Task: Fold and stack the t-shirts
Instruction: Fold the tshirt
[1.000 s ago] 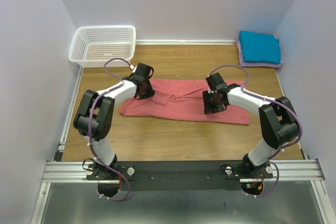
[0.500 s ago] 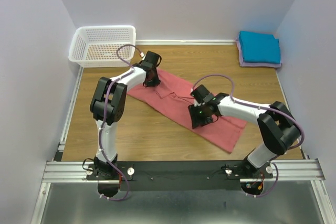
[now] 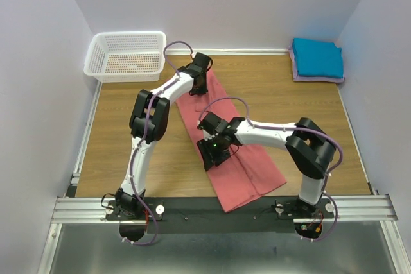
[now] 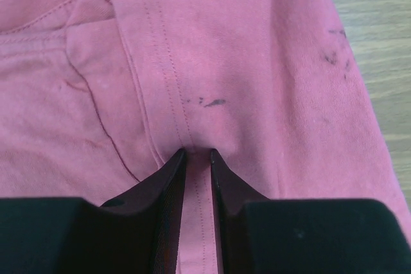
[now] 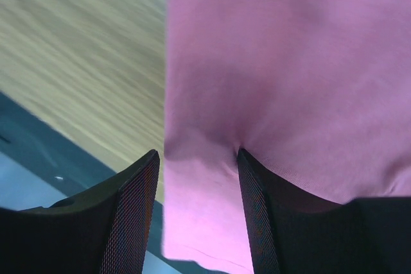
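Observation:
The salmon-pink t-shirt point(image 3: 247, 168) lies as a long folded strip, running from the far centre of the table to the near edge, where its end overhangs. My left gripper point(image 3: 200, 80) is at the far end; in the left wrist view its jaws point(image 4: 198, 152) are nearly closed on a stitched fold of the pink cloth point(image 4: 225, 49). My right gripper point(image 3: 214, 152) is at the strip's left edge, mid-length. In the right wrist view it point(image 5: 198, 152) has its jaws partway apart with bunched pink cloth point(image 5: 289, 62) between them. The teal-blue t-shirt point(image 3: 316, 57) lies folded on the pale lavender one point(image 3: 319, 79) at the far right.
A white lattice basket point(image 3: 126, 56) stands at the far left corner. Pale walls close in the table on three sides. The black and metal mounting rail point(image 3: 192, 210) runs along the near edge, under the shirt's end.
Both grippers swung the pink shirt round from lying crosswise to lying near-to-far. The left gripper moved farther and right. The right gripper moved left and nearer.

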Robot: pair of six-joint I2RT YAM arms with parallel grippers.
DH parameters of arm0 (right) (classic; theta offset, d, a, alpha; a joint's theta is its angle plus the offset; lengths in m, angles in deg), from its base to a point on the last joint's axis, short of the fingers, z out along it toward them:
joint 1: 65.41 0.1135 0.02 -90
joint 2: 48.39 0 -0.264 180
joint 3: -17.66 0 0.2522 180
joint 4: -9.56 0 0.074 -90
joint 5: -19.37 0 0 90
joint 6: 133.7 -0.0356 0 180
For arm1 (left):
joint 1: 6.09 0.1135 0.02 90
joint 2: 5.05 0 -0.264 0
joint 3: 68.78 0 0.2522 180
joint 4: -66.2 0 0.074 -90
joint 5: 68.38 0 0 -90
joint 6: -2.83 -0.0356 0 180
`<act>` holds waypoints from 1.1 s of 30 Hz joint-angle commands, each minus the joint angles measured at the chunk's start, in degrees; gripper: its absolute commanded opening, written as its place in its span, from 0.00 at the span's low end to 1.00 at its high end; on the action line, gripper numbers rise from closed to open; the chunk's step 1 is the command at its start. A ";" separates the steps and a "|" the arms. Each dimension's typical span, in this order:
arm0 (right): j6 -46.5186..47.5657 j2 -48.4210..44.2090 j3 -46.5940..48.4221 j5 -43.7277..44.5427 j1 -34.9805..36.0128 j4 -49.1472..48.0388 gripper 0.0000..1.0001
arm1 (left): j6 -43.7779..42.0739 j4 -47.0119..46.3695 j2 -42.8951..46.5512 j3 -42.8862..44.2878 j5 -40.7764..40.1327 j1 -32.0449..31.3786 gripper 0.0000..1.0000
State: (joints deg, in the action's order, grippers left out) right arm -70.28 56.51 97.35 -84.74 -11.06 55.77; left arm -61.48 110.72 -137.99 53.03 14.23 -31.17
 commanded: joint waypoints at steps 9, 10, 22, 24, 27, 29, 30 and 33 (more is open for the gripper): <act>2.33 5.77 6.40 0.55 3.92 -0.63 0.61 | -6.26 3.26 -12.69 11.74 -0.95 -0.58 0.27; 2.68 4.36 6.23 2.23 3.92 -0.54 0.61 | -6.79 2.55 -12.60 11.75 -0.52 -0.50 0.28; 6.54 -11.39 0.43 21.93 -6.70 1.22 0.51 | -8.47 -5.28 -9.35 7.61 2.56 -0.58 0.38; 7.69 -10.51 0.86 22.98 -9.08 1.04 0.46 | -8.29 -5.19 -9.79 7.53 2.65 -0.50 0.38; 10.59 -7.61 2.71 23.25 -9.87 0.69 0.33 | -7.94 -5.28 -9.96 7.18 2.74 -0.50 0.38; 11.30 -5.86 3.32 22.02 -10.14 -0.27 0.33 | -7.94 -5.36 -10.05 7.09 2.65 -0.50 0.38; 11.30 -5.33 3.41 21.84 -10.23 -1.32 0.33 | -7.94 -5.45 -10.14 7.09 2.65 -0.58 0.39; 11.30 -2.70 4.46 21.23 -10.31 -2.82 0.33 | -7.94 -5.54 -10.14 7.09 2.57 -0.58 0.39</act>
State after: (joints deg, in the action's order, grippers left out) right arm -60.51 50.94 99.51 -64.28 -21.57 55.02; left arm -69.00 103.33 -145.12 62.10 15.19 -31.98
